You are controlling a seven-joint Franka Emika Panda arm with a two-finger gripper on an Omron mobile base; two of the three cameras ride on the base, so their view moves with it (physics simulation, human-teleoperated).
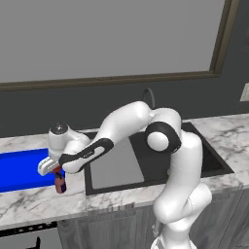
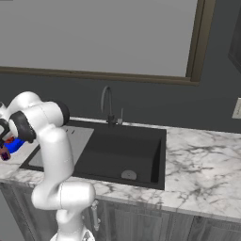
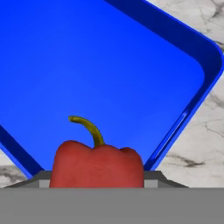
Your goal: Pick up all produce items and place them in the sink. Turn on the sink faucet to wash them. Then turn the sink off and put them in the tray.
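Nearest your tool (image 1: 57,171) you see a red pepper (image 3: 98,166) with a curved yellow-green stem, apparently pinched between the fingers, though they are hidden. It hangs over the blue tray (image 3: 109,65) on the marble desk (image 1: 29,202). Beyond the tray's right end lies the black sink (image 2: 117,153), the faucet (image 2: 108,106) behind it.

White arm rising from the base, elbow bent high, forearm reaching down and far to the left, wrist angled low, hand (image 1: 54,171) pointing downward, closed on a red pepper (image 3: 97,165) between its fingers.
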